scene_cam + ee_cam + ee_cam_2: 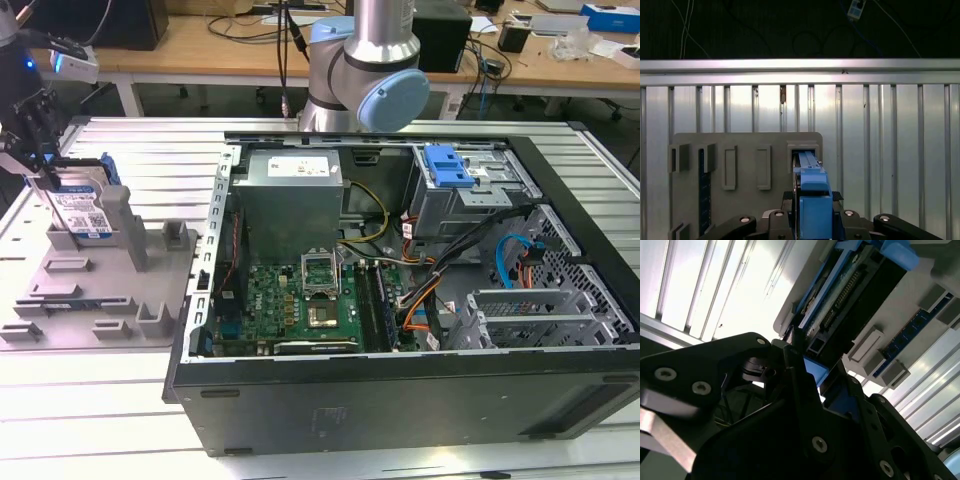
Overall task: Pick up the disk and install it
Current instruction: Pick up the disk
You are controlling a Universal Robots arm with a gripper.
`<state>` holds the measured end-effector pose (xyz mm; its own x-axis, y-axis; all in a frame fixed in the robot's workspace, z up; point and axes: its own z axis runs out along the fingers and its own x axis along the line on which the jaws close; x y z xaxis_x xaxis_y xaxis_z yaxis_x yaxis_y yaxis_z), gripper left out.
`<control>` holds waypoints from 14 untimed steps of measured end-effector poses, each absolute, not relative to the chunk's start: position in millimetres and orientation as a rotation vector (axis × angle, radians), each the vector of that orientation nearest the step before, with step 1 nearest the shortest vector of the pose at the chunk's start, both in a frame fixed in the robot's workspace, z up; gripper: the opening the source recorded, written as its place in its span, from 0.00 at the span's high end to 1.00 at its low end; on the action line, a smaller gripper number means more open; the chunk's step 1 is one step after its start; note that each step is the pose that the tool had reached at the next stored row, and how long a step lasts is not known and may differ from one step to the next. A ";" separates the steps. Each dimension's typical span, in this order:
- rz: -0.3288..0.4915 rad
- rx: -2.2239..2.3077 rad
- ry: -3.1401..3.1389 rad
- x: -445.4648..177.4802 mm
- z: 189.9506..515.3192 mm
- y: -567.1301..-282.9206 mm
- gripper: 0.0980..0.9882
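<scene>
Finds the rectangular silver metal disk (90, 212), with white-and-blue label and bright blue plastic frame, standing on edge in a slot of the grey moulded plastic holder (100, 295) on the ribbed aluminium worktop (150, 150). Probably parked upright to leave its top edge free for gripping. Places the black pincer (814, 197) directly over that edge, apparently closed on the blue frame from both sides. Judges disk not yet lifted, well apart from the open black computer case (400, 400).
</scene>
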<state>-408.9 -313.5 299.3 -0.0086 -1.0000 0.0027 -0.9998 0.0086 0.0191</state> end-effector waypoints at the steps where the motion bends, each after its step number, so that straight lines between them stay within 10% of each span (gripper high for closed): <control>1: -0.018 2.201 -2.220 -408.8 299.2 -313.5 0.70; 14: -0.015 2.202 -2.221 -408.9 305.7 -313.5 0.70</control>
<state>-408.9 -313.5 305.7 -0.0085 -1.0000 0.0030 -0.9998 0.0085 0.0166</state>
